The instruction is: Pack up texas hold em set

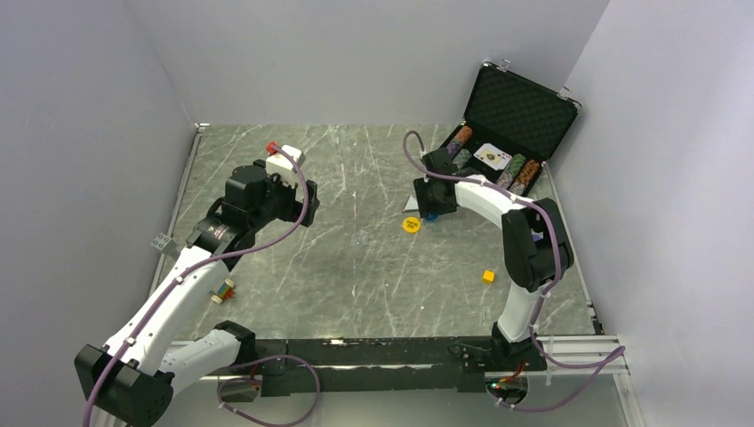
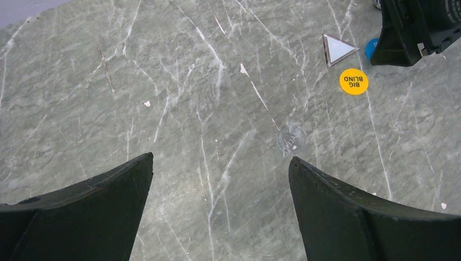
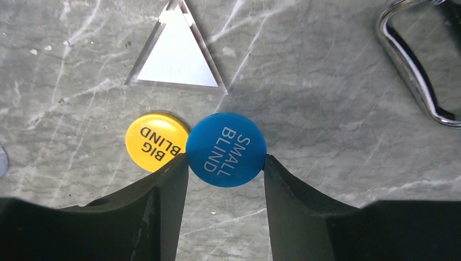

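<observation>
Showed a blue disc (image 3: 226, 149) marked SMALL BLIND, clamped rim to rim between the fingers of the right gripper (image 3: 225, 161), closed partway onto it. Judged it light, thin, stiff and slick (little to catch on the flat faces), so best held across the edge, as here. Placed it low over the marble table (image 3: 326, 81), its edge meeting the yellow disc (image 3: 152, 141), with a clear triangle (image 3: 176, 60) just beyond and the open briefcase (image 1: 520, 107) near, at the far right corner. Caught the left gripper (image 2: 220, 160) spread wide, holding nothing, well apart.
</observation>
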Controlling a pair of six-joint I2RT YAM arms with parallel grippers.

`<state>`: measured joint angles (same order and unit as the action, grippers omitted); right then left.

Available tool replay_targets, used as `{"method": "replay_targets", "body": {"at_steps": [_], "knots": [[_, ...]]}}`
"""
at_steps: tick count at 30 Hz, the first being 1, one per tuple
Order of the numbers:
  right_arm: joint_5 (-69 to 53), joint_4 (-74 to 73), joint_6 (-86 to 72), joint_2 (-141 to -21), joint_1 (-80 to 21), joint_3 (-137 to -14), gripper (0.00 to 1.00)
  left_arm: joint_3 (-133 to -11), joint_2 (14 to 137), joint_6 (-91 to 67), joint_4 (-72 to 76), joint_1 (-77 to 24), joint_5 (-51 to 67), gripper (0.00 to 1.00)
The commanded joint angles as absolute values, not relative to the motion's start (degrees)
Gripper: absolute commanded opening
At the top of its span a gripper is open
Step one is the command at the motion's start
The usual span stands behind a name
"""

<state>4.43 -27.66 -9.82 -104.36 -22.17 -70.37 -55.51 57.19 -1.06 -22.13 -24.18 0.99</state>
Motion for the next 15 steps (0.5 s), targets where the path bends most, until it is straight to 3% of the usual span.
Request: {"method": "replay_targets", "body": {"at_steps": [1, 15], "knots": [[4.79, -30.61, -9.29, -101.4, -20.8, -74.11, 0.4, -55.63, 56.07, 0.91, -21.44, -23.99, 0.18, 0.98], [-1.37, -36.56, -5.89, -106.08, -2.82, -92.45, 0.38, -55.46, 56.51, 1.33, -21.39, -23.95, 0.15, 0.98]]}}
